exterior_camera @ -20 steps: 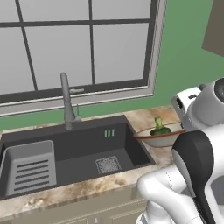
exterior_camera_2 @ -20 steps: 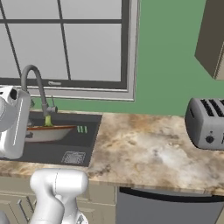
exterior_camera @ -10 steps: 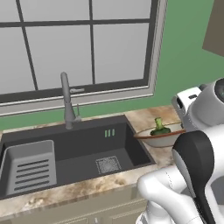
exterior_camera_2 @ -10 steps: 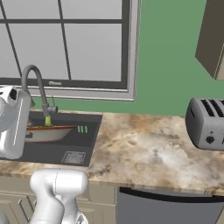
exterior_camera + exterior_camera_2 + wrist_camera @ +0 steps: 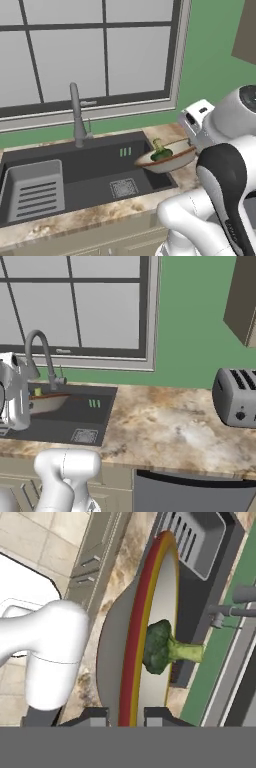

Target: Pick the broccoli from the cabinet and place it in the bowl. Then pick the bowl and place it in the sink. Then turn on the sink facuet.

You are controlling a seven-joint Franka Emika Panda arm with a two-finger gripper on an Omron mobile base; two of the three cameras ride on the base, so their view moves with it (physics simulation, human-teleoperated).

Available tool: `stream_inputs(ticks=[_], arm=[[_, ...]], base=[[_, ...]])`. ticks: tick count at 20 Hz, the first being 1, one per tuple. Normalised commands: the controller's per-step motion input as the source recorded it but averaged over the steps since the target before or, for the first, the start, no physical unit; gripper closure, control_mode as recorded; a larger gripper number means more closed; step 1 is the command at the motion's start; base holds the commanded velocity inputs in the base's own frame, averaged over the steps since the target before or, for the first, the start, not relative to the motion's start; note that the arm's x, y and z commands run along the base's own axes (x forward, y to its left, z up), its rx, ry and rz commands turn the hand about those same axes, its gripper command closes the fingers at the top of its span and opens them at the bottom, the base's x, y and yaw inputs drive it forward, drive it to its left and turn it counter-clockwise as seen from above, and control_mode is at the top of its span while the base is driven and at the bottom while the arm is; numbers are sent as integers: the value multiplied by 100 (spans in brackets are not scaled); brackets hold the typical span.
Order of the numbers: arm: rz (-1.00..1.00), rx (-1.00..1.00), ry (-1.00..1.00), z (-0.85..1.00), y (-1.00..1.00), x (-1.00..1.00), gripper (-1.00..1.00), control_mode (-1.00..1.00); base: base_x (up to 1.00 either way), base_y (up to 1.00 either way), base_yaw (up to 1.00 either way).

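You are in the second step: your gripper (image 5: 126, 716) grasps the bowl (image 5: 167, 159) by its rim, with the broccoli (image 5: 165, 647) inside, above the right edge of the sink (image 5: 95, 177). Next, carry it over the basin, lower it, then release.

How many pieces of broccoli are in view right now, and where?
1. The broccoli lies inside the bowl, which the end effector holds by its rim above the right end of the sink. The base views show no other; some could be hidden.
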Motion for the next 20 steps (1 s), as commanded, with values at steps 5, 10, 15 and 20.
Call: stream_inputs(ticks=[5, 10, 15, 20], arm=[[60, 8, 3, -73, 5, 42, 100, -100], [41, 8, 0, -65, 12, 66, 100, -100], [21, 12, -3, -30, 9, 90, 100, -100], [7, 9, 1, -16, 0, 46, 100, -100]], base=[[0, 0, 0], [0, 0, 0], [0, 0, 0], [0, 0, 0]])
